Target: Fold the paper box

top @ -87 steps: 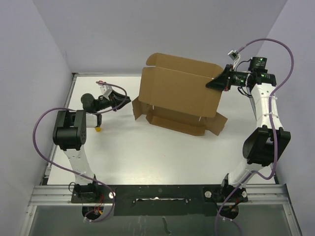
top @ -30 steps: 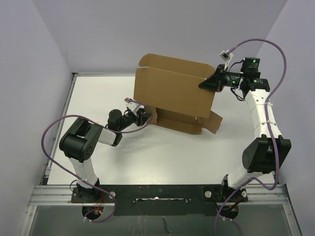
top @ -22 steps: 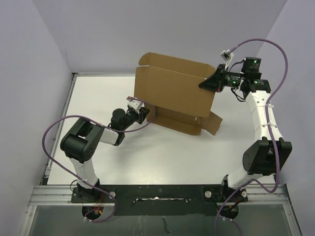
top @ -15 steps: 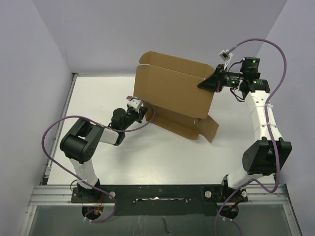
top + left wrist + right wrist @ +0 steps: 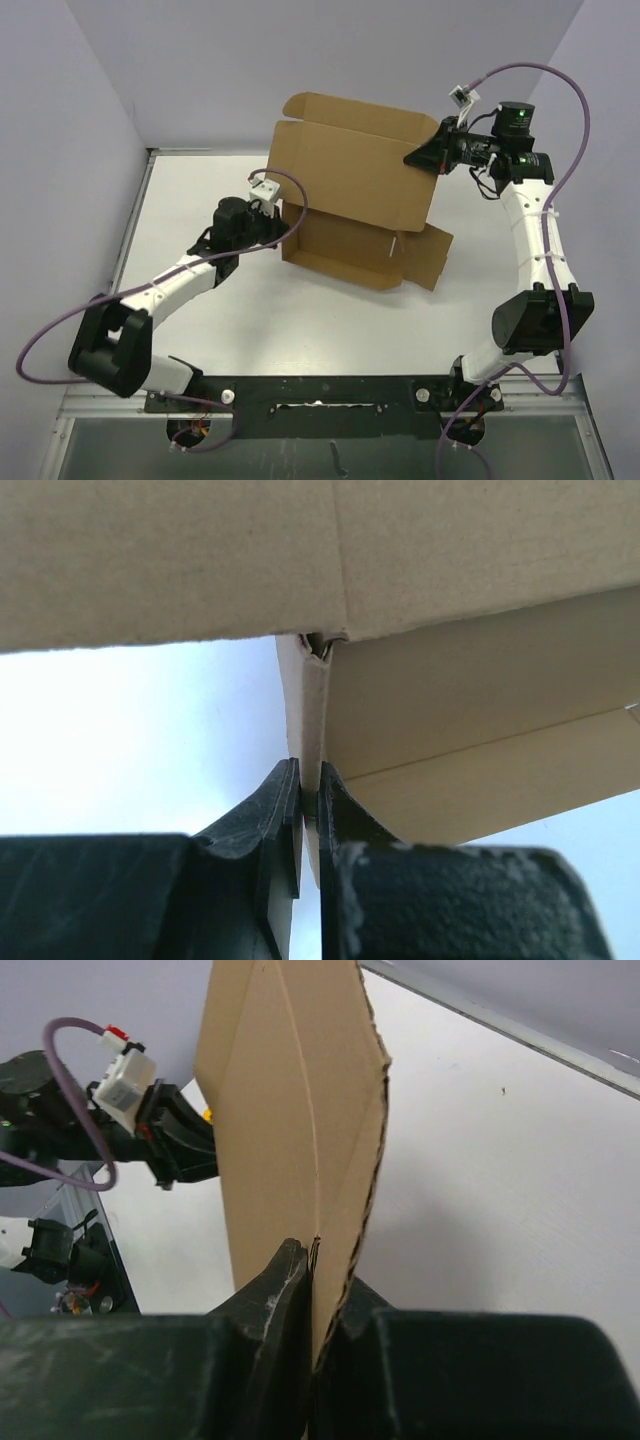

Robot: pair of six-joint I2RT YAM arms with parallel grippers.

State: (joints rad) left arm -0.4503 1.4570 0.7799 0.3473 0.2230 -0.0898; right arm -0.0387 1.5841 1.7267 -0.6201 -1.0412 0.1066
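Note:
The paper box is a brown cardboard die-cut sheet held upright above the table, its lower flaps hanging toward the front right. My left gripper is shut on the box's left side flap; in the left wrist view the flap edge runs between the jaws of the gripper. My right gripper is shut on the box's upper right corner; in the right wrist view the folded cardboard rises from the gripper.
The white table lies under the box. Grey walls stand at the left, back and right. A metal rail runs along the near edge. A small yellow thing peeks out beside the left arm in the right wrist view.
My left arm has swung from the table's left side to the box and closed on its left flap. The box has been lifted and its lower flaps hang lower at the front.

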